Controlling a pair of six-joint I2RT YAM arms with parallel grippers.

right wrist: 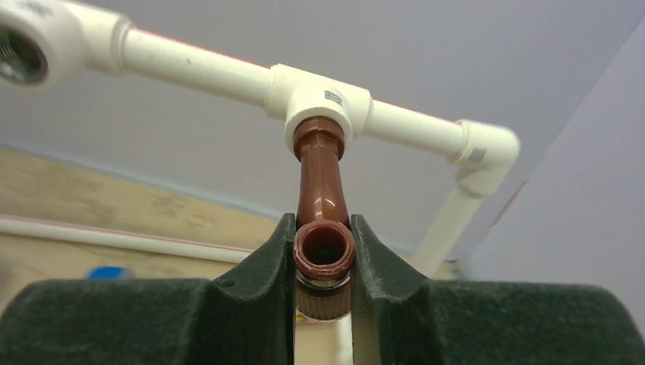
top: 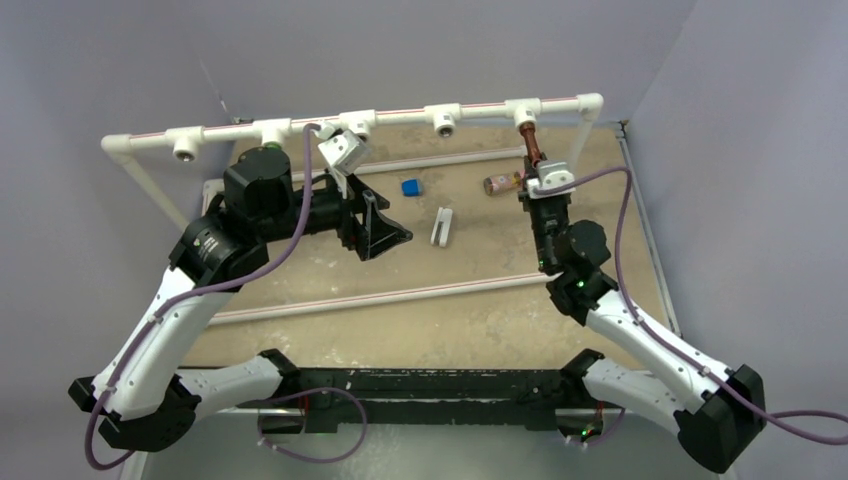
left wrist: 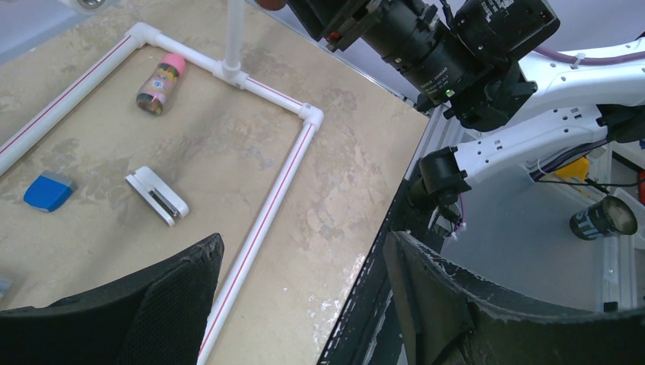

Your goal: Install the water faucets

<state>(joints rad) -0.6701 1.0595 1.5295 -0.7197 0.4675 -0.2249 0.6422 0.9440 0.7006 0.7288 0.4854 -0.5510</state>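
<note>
My right gripper (right wrist: 323, 255) is boxed in: the brown faucet (right wrist: 321, 181) fills its jaws and the white tee (right wrist: 319, 95) stands right ahead. Free tabletop (top: 470, 270) lies between the white clip (top: 441, 226) and pink-capped cylinder (top: 500, 183); the low floor pipe (top: 380, 297) crosses nearer.

The tan table (top: 450, 330) bears a blue block (top: 410, 187), white clip (top: 441, 226), pink-capped cylinder (top: 500, 183).

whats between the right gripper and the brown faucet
Nothing: in the right wrist view the right gripper is shut on the brown faucet, fingers touching its round end.
</note>
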